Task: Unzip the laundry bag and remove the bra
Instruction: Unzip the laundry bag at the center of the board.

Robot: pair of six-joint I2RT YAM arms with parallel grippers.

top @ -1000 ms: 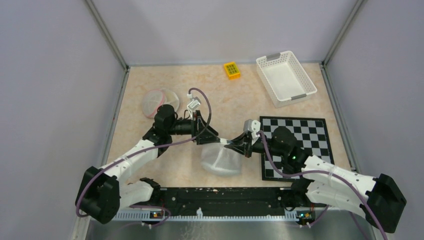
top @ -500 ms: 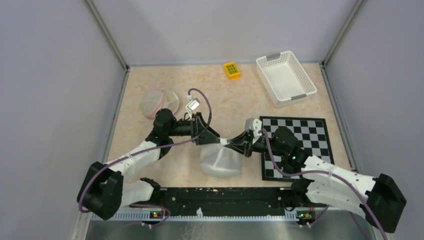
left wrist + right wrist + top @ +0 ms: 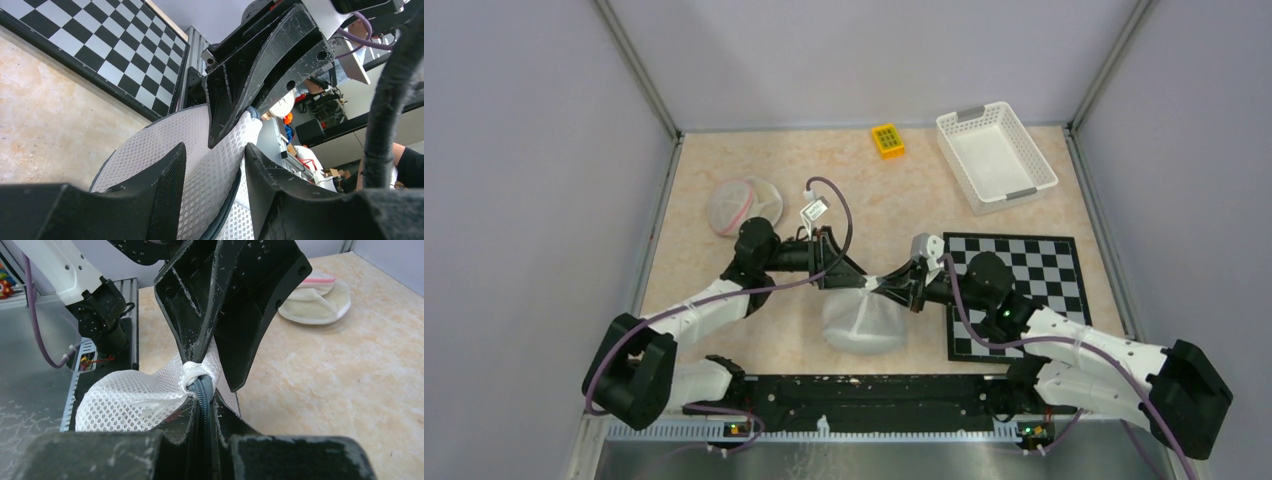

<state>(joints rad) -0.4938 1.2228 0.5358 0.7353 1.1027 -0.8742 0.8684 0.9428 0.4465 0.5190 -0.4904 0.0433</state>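
Observation:
The white mesh laundry bag (image 3: 864,320) lies near the front middle of the table, its top corner pulled up. My left gripper (image 3: 848,276) is half open around a bunch of the mesh; the left wrist view shows mesh (image 3: 150,150) filling the gap between its fingers (image 3: 214,150). My right gripper (image 3: 888,289) is shut on the bag's dark zipper edge (image 3: 204,390), just under the left gripper's fingertips. The bag's mesh (image 3: 125,400) hangs to the left in the right wrist view. A cream bra with pink trim (image 3: 744,203) lies on the table at the back left, apart from the bag, and also shows in the right wrist view (image 3: 317,297).
A white basket (image 3: 996,157) stands at the back right and a small yellow block (image 3: 887,140) at the back middle. A checkerboard mat (image 3: 1024,290) lies under the right arm. A black rail (image 3: 874,390) runs along the front edge.
Both grippers and the bag's pinched top have barely moved. The left gripper has closed partway; the right is still shut.

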